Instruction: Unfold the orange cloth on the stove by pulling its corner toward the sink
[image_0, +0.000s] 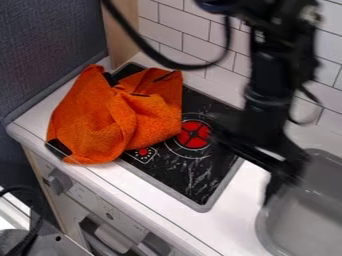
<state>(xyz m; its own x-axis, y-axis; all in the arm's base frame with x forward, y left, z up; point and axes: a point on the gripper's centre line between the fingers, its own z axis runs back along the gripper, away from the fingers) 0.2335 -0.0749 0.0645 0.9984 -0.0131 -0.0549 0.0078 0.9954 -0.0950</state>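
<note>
The black gripper (257, 155) hangs from the upper right, over the right part of the black stove top and the white counter beside the sink. It looks blurred, and I cannot make out anything held in it. To its left, an orange cloth (100, 122) lies crumpled across the left part of the stove top (194, 175), with one end over the counter's front edge. Between cloth and gripper, a red burner mark (193, 134) shows; the cloth and gripper are apart.
A grey sink (304, 215) is set into the counter (244, 207) at the right. White tiles (160, 22) stand behind, with a wooden panel (120, 32) at the back left. Oven knobs (59, 181) line the front below the counter. A black cable loops above the stove.
</note>
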